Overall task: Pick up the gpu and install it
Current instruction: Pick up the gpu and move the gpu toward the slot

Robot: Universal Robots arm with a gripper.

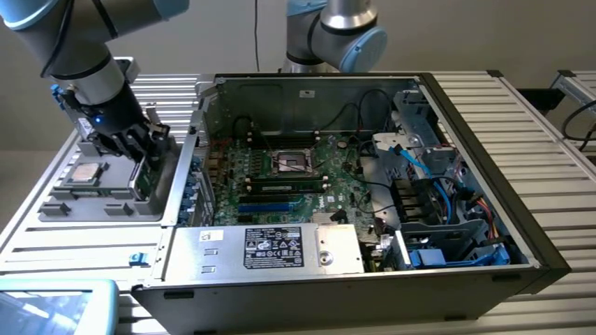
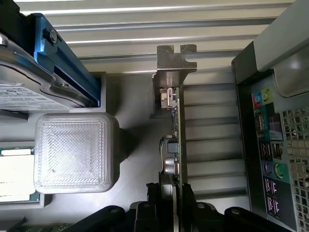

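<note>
Two pads of my claw [image 2: 172,191] pinch the gpu [image 2: 175,140], one on each face, with the jaws partly closed around its thin board. The card stands on edge in a slot of the grey tray [image 1: 102,208], just outside the case [image 1: 279,94] on the exterior view's left. Its bracket [image 2: 176,60] is at the end away from my fingers. Standing it upright leaves both faces free for a grip from above. I judge it is gripped but not yet lifted out of the slot.
</note>
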